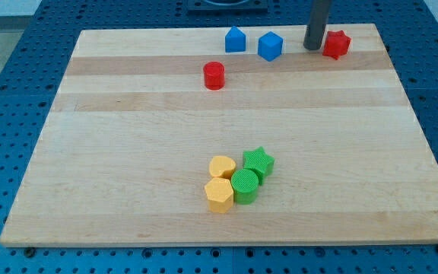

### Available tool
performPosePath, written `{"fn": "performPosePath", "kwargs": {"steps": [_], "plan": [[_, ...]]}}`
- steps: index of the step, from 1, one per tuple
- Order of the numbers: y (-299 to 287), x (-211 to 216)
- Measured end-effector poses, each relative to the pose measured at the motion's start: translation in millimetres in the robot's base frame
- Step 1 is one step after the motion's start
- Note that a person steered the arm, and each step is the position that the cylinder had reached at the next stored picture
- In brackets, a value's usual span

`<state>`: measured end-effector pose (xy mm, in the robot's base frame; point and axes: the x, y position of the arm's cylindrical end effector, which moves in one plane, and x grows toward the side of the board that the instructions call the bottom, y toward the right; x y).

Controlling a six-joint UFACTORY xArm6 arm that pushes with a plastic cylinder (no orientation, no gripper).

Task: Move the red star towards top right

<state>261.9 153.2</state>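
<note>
Camera view is our only angle, and it shows the wooden board [226, 114] from the near edge looking toward the far one. The red star [337, 45] sits far back on the right, close to the far edge and not far from the right corner. My tip [312, 48] stands just beside the star's left flank; whether the two touch we cannot tell, since the gap, if any, is too thin to read. Left of the rod lie a blue cube [270, 46] and then a blue house-shaped block [236, 39], both along the far edge. A red cylinder [214, 75] rests a little nearer and further left. Well apart, near the middle of the near half, a cluster holds a yellow heart [222, 167], a yellow hexagon [219, 195], a green cylinder [245, 185] and a green star [258, 161], all pressed together.

We judge the star is nearly home. To finish well, we would push from its left and slightly near side, so it travels right and far at once, and keep the push short, because the board's edge is close.

We carry no gripper: the arm ends in a plain rod, with nothing to part, close or hold.
</note>
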Motion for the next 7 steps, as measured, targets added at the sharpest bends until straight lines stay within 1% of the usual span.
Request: {"fn": "performPosePath", "kwargs": {"steps": [1, 2, 3, 5, 6, 7], "plan": [[-8.3, 26.3], [-4.4, 44.5], [12.7, 43.6], [33.6, 15.8], [36.2, 10.7], [30.6, 26.7]]}}
